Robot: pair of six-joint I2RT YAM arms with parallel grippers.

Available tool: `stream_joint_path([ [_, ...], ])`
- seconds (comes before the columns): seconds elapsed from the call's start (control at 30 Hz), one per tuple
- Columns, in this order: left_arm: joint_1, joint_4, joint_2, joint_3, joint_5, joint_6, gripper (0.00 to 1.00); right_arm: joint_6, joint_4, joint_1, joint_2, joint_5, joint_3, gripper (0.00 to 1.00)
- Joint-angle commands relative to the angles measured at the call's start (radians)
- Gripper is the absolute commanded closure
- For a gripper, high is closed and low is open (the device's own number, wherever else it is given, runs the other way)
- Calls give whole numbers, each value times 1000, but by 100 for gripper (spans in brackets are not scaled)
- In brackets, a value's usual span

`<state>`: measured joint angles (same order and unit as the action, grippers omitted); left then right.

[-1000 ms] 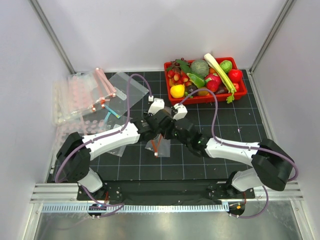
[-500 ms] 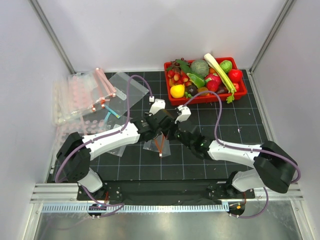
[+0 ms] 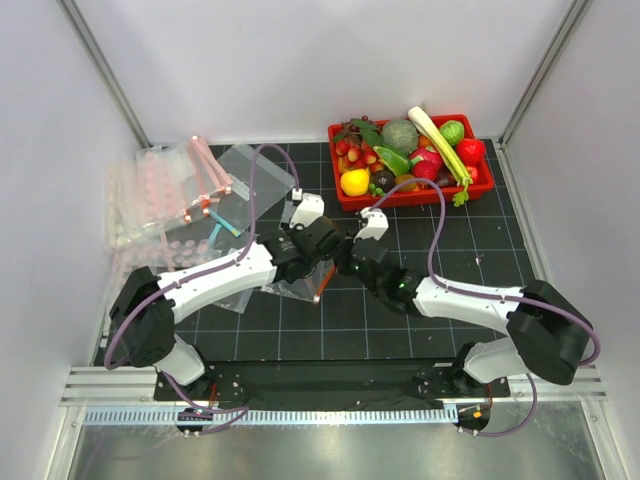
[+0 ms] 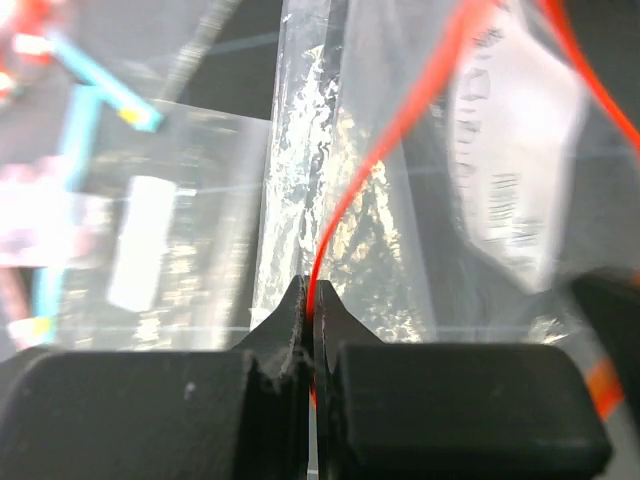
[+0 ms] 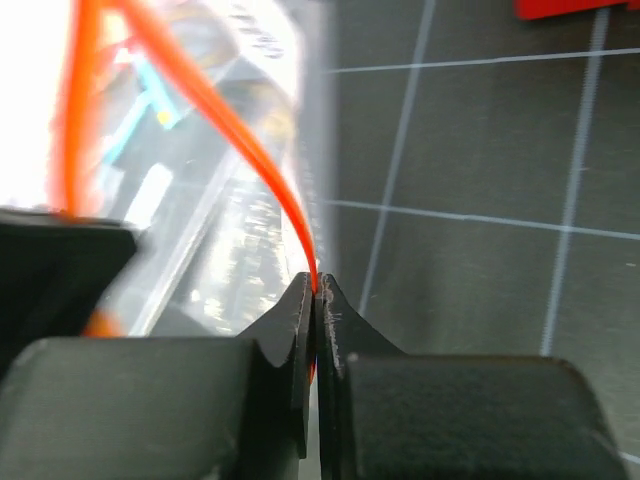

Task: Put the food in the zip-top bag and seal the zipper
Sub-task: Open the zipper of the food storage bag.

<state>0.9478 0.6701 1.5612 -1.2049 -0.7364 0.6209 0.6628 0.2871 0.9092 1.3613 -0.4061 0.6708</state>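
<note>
The clear zip-top bag (image 3: 291, 287) hangs between my two grippers at mid-table. My left gripper (image 3: 318, 260) is shut on its red-orange zipper (image 3: 321, 284); the left wrist view shows the strip (image 4: 400, 120) running out of the closed jaws (image 4: 313, 285) over the crinkled bag (image 4: 296, 200). My right gripper (image 3: 345, 262) is shut on the other lip of the zipper (image 5: 230, 130) at its fingertips (image 5: 315, 285). The two lips bow apart. The food lies in the red basket (image 3: 345, 200): a yellow fruit (image 3: 354, 182) and a small orange piece (image 3: 405, 184). No food shows in the bag.
The basket also holds a pale-green celery stalk (image 3: 440, 140), grapes (image 3: 352, 150) and other toy produce. A pile of clear bags with pink strips (image 3: 165, 190) lies at the left. A loose clear bag (image 3: 255, 170) lies behind my left arm.
Both grippers have shifted slightly apart with the bag. The bag now spreads out to the left, and the zipper strip lies more slanted.
</note>
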Motion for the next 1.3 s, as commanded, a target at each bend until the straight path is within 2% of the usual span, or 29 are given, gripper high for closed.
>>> stream_joint_path([
  [0.0,-1,164,-41,-82,-195,16,100,20,-46,-24,36,-109,49,91],
  [0.03,-1,183,-43,-96,-207,14,100,21,-60,-32,44,-115,58,90],
  [0.07,-1,206,-41,-102,-245,16,100,29,-77,-44,51,-128,64,82],
  [0.13,-1,272,-39,-114,-283,33,100,53,-112,-102,65,-105,70,81],
  [0.17,-3,284,-41,-120,-300,37,100,63,-115,-133,68,-52,67,77],
  [0.23,-7,296,-55,-117,-299,40,99,77,-80,-199,76,16,46,76],
  [0.33,-14,257,-67,-99,-253,7,97,75,-55,-216,82,67,39,73],
  [0.4,-15,273,-64,-102,-277,10,96,73,-57,-214,85,84,41,71],
  [0.47,-15,304,-53,-113,-313,40,97,70,-55,-216,88,85,44,66],
  [0.57,-15,466,-30,-148,-429,158,95,78,-54,-219,96,81,44,63],
  [0.67,-15,552,-12,-179,-489,235,95,93,-57,-234,111,99,46,63],
  [0.8,-15,520,11,-182,-452,197,94,95,-62,-236,140,131,62,63],
  [0.87,-15,485,14,-179,-420,162,94,69,-45,-234,144,174,65,59],
  [0.9,-17,458,11,-174,-402,139,94,49,-13,-234,137,199,56,55],
  [0.93,-15,383,8,-151,-346,110,94,38,6,-231,136,240,52,44],
  [1.03,-24,278,13,-119,-244,2,94,3,63,-224,137,295,49,29],
  [1.07,-33,226,19,-117,-180,-15,95,-2,66,-224,142,315,52,29],
  [1.13,-46,165,48,-114,-137,-61,96,-11,72,-222,153,323,58,28],
  [1.27,-63,151,131,-151,-90,-90,98,-22,70,-222,165,337,69,27],
])
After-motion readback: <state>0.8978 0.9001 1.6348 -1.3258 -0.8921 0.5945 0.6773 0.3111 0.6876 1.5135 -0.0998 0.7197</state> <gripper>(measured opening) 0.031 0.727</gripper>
